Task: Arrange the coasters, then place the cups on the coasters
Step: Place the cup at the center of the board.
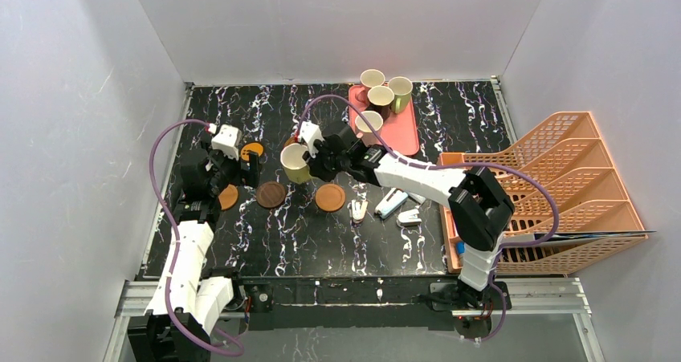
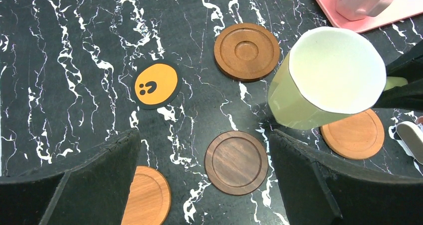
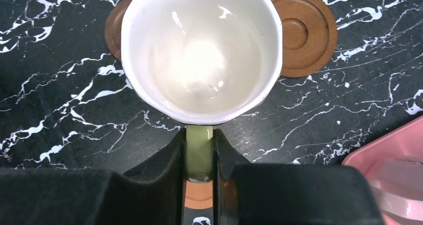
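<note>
My right gripper (image 3: 199, 135) is shut on the handle of a yellow-green cup (image 3: 202, 50) with a cream inside. It holds the cup (image 1: 295, 163) over the table among the coasters. Three more cups (image 1: 381, 99) stand on the pink tray (image 1: 405, 129), and one (image 1: 372, 78) stands at its far edge. Several coasters lie flat: a dark brown one (image 2: 236, 162), a brown dimpled one (image 2: 247, 51), two orange ones (image 2: 147, 195) (image 2: 353, 133), and an orange disc with a face (image 2: 156, 84). My left gripper (image 2: 203, 135) hangs open near the orange disc, holding nothing.
A white stapler and two small white items (image 1: 391, 203) lie right of the coasters. An orange tiered file rack (image 1: 554, 185) fills the table's right side. White walls close in the left, right and back.
</note>
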Tool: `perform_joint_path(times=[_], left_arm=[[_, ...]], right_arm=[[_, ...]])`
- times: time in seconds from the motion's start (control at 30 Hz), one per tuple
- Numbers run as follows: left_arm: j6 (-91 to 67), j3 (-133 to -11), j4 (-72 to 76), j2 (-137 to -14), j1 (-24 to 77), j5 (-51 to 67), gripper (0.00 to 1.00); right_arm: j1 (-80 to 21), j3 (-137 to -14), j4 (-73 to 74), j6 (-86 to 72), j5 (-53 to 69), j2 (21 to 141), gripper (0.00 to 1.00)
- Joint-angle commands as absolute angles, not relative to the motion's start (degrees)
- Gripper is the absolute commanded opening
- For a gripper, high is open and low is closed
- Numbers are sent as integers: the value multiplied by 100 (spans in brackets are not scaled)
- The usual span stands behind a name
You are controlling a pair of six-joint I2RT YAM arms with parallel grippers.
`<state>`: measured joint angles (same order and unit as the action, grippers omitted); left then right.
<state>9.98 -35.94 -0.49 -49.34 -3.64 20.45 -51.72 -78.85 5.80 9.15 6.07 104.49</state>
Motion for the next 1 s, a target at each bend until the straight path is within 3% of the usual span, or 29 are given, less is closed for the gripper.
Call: perform_joint_path(times=[0.0,0.73,0.97], left_arm=[[1038,-3529,-27,-4825,-404,2162,98],[1063,-3374,239,-4803,-404,2164,98],[1059,-3384,237,-4855,-404,2160,98]], right_arm=[[-5215,-7843,-304,810,550,10142,1],[-5216,-7595,-466,659,672,10606,2],[-5214,-7601,-390,725,865,10690,17]])
